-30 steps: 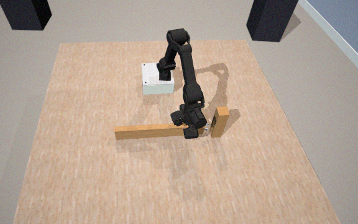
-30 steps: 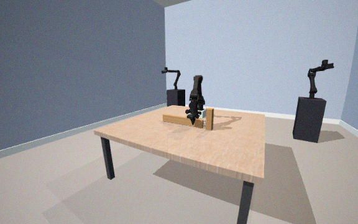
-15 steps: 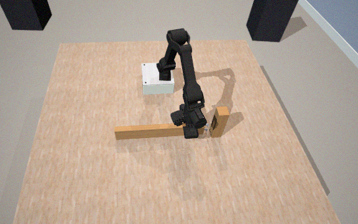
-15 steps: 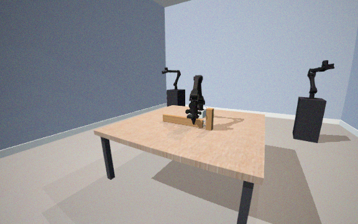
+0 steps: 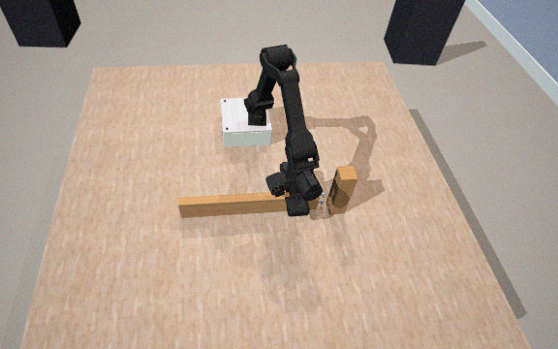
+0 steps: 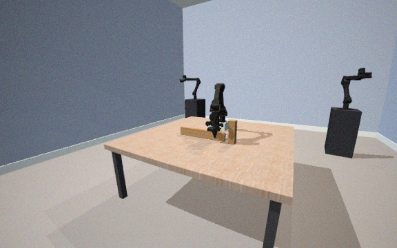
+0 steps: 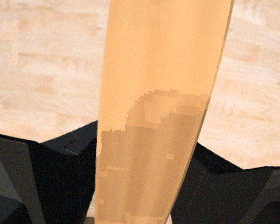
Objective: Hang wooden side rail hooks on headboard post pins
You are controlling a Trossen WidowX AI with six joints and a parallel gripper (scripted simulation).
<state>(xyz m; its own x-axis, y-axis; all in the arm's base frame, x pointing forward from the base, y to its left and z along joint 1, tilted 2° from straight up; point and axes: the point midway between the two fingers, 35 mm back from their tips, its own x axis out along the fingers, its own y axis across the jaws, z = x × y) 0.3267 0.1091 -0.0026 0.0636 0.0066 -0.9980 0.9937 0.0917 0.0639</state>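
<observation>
The black pincer (image 5: 298,207) (image 6: 214,133) (image 7: 136,127) is pinching the wooden rail (image 5: 232,205) (image 6: 196,132) (image 7: 158,55) near its hooked end, just beside the upright post (image 5: 345,189) (image 6: 232,131) on the table (image 5: 163,291) (image 6: 219,158), the hooks (image 5: 322,198) seemingly outside its slot.

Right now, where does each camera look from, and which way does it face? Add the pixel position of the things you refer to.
Top: high over the table (image 5: 114,271) (image 6: 198,155), tilted down at the rail (image 5: 231,206) (image 6: 195,132) (image 7: 158,60) and post (image 5: 347,173) (image 6: 232,131); the whole arm shows, gripper (image 5: 297,206) (image 6: 214,132) (image 7: 136,127) included.
Exterior: lower, off the table, facing across it toward the walls; arm and gripper show small.
Wrist: close by the gripper, facing the rail between its two fingers; the rest of the arm is out of view.
Shared: top and exterior both show the post upright beyond the rail's gripped end.
</observation>
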